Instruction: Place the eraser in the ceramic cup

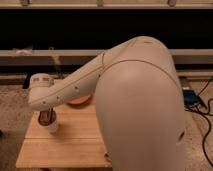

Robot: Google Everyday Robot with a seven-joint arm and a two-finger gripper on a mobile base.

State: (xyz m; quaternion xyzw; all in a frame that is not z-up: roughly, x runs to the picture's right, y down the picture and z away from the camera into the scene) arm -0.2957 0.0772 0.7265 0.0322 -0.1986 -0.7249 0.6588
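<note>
Reaching down and to the left across the wooden tabletop (75, 142), the robot's white arm (75, 90) fills most of the camera view, its large shoulder housing hiding the right half of the scene. The tool (47, 118) hangs below the wrist at the left end of the arm, directly above the ceramic cup (52, 127), which stands upright near the left edge of the tabletop. Nearly the whole cup shows beneath the wrist. A dark shape with a reddish patch sits at the tool, level with the mouth of the cup; this is judged to be the eraser (46, 117), already partly lowered into the cup. Whether the tool is gripping or has let go cannot be told. Behind the arm, an orange bowl (79, 100) shows as a thin sliver on the far side of the tabletop, apart from the cup.

The step in hand appears to be the placing itself: the eraser is at the cup rather than lying on the tabletop. The next move calls for a straight vertical retreat, so that the narrow cup is not tipped or dragged.
</note>
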